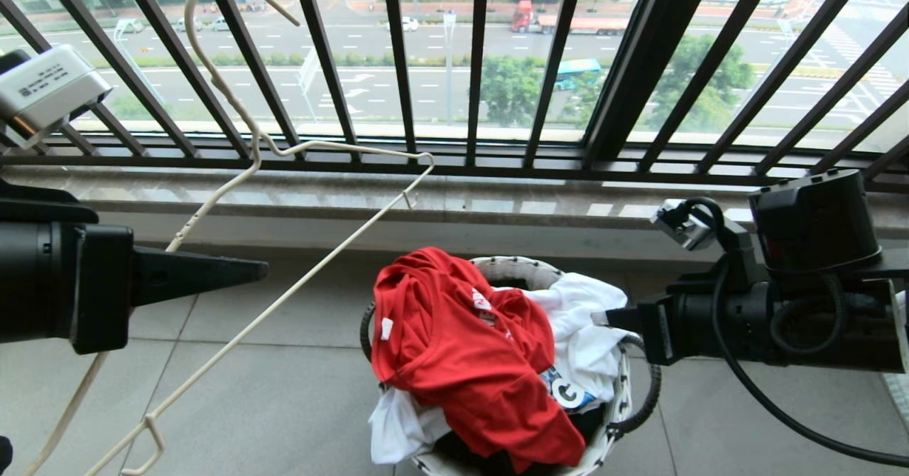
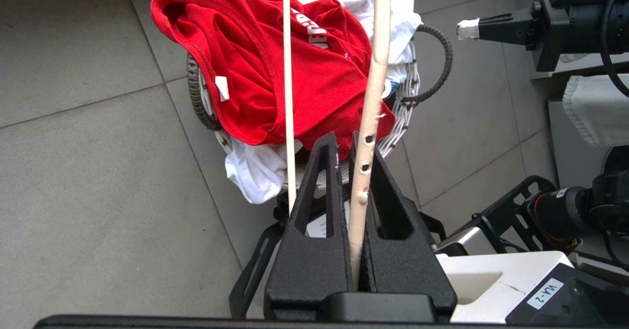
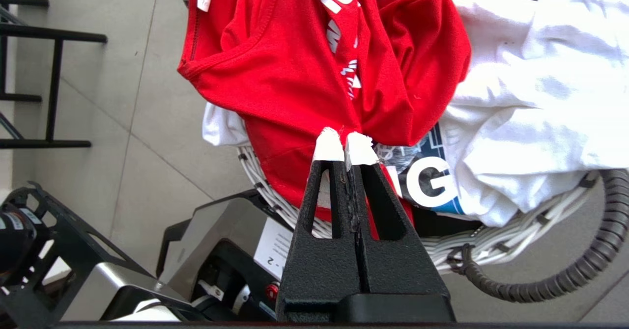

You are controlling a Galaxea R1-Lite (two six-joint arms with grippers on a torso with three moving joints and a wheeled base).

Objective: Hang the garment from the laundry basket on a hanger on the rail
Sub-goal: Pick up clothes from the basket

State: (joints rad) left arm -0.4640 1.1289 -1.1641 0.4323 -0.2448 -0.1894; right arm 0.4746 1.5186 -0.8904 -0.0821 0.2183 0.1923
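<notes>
The red garment point(image 1: 454, 348) is draped over the top of the small white woven laundry basket point(image 1: 511, 266), its white neck label showing. My left gripper point(image 1: 259, 270) hangs to the basket's left, shut on one arm of the cream wire hanger point(image 1: 312, 269), whose hook points up before the railing. In the left wrist view the hanger point(image 2: 376, 73) runs out between the shut fingers point(image 2: 319, 172), over the garment point(image 2: 255, 49). My right gripper point(image 1: 600, 317) is at the basket's right side, shut and empty; its white-taped tips point(image 3: 344, 142) are at the garment's point(image 3: 295, 64) edge. The rail is out of view.
A white printed T-shirt point(image 1: 582, 341) lies under and beside the red one, with dark cloth lower in the basket. A black looped handle point(image 1: 650, 391) sticks out on the right. The black barred balcony railing point(image 1: 469, 64) and stone sill point(image 1: 497, 206) stand behind. Grey floor tiles point(image 1: 284, 391) surround the basket.
</notes>
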